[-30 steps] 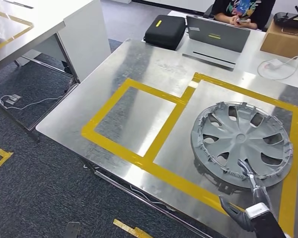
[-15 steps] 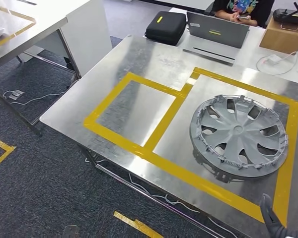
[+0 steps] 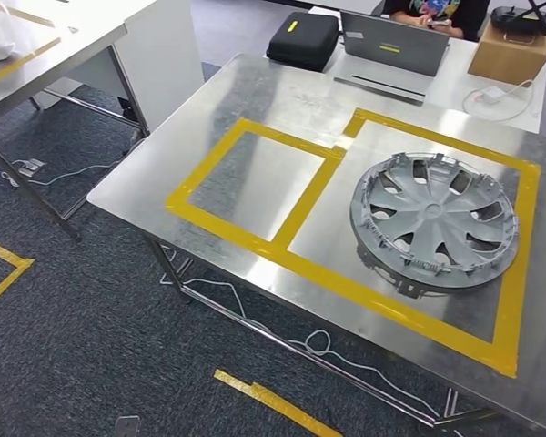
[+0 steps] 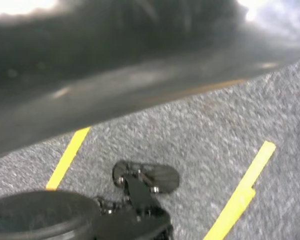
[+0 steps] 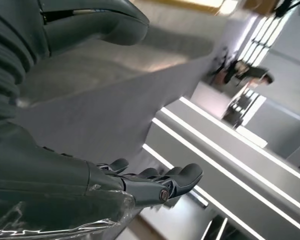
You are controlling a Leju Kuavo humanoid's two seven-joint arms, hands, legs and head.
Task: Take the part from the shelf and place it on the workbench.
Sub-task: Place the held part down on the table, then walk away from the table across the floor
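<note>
The right hand (image 5: 103,150) held nothing; its thumb and dark fingers (image 5: 178,180) stood apart and extended, away from any object. The left hand's state could not be told from the blurred left wrist view of carpet.

The part, a grey plastic wheel cover (image 3: 433,221), lay flat inside the right-hand yellow-taped rectangle (image 3: 510,300) on the steel workbench (image 3: 257,91), towards its right side. It looked light and fairly stiff, though the rim clips seemed likely to snap under a hard squeeze. The rim, or a spoke opening, looked the best place to take hold. It showed curved spokes, a small centre hub and a toothed ring around the edge.
</note>
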